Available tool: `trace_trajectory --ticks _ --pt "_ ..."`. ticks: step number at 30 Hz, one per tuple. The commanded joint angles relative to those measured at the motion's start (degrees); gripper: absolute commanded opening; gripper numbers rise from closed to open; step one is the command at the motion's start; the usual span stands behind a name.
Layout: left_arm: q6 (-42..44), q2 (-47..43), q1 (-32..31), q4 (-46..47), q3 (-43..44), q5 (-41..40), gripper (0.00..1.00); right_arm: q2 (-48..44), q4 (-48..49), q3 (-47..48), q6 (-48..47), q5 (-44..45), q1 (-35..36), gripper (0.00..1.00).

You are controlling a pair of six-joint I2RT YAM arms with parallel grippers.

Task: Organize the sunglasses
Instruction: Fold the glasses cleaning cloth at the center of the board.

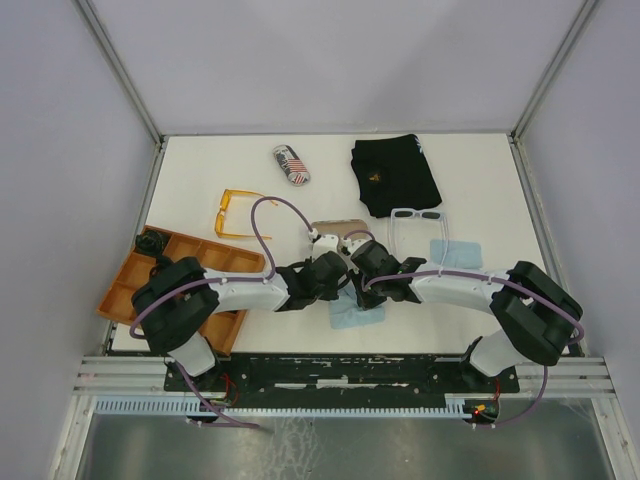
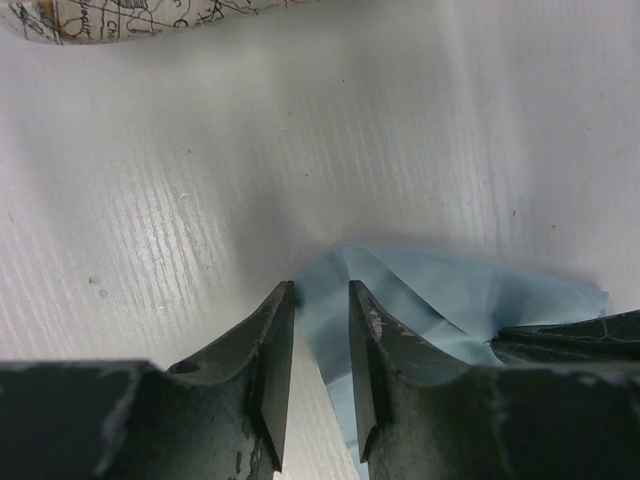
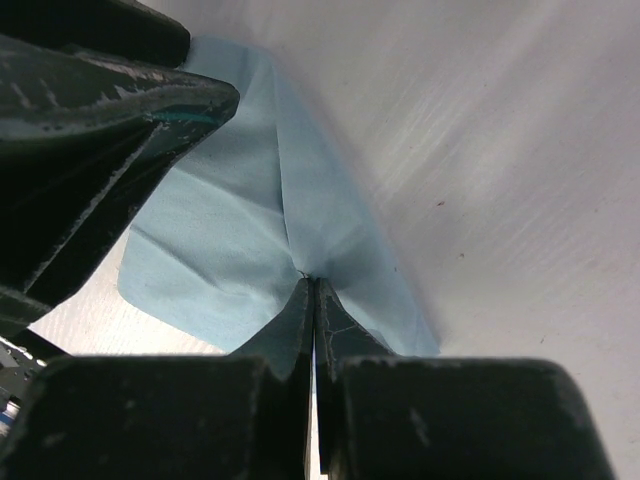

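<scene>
One script-printed case (image 2: 90, 20), lettering illegible

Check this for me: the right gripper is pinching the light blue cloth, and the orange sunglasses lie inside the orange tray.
Not quite. The orange sunglasses lie on the table beside the orange tray, not inside it, as the top view shows. The right gripper is indeed shut on the light blue cloth.
</scene>
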Motion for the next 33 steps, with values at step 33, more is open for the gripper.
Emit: trace_trajectory --ticks 33 --pt "0.15 -1.17 -1.05 1.52 -4.17 -0.46 0.03 -5.56 -2.17 0.17 -0.48 4.77 -0.61 0.00"
